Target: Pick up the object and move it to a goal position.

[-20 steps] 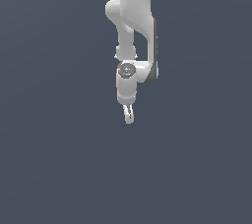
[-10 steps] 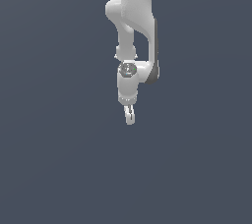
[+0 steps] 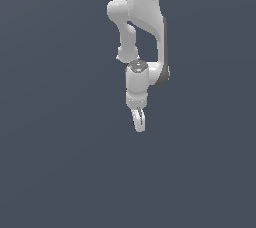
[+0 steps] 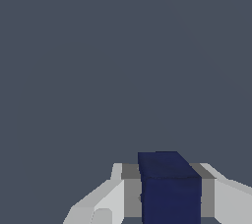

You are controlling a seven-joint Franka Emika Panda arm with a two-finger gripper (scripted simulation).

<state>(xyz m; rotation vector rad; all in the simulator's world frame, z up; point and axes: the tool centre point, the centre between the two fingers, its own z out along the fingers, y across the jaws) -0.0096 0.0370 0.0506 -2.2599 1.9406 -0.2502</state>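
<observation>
The gripper [image 3: 139, 122] is closed narrow on the cube [image 4: 170, 188]. In the wrist view the dark navy cube sits squarely between the two white fingers [image 4: 118, 193], with a grey pad pressed against each of its side faces, so the fingers stand only as far apart as the cube is wide. The cube is plain and unmarked; its top face and one front face show, the top a shade lighter than the front. It fills the gap from pad to pad, with no space visible on either side.

In the exterior view the fingers point straight down and lie almost together, a thin dark sliver between them where the cube would be; the cube itself is too small and dark there to make out clearly. Just above the fingers is the white hand, and above that the wrist joint with a round grey cap facing the camera. The arm [image 3: 142, 12] rises from there in white segments, bending first toward the exterior view's left and then back up to a thick link that runs off the top edge.

Around the gripper on every side there is only a flat, even slate-grey ground [image 3: 50, 172]. Whether the fingertips and cube touch this ground or hang clear of it cannot be told from either view.
</observation>
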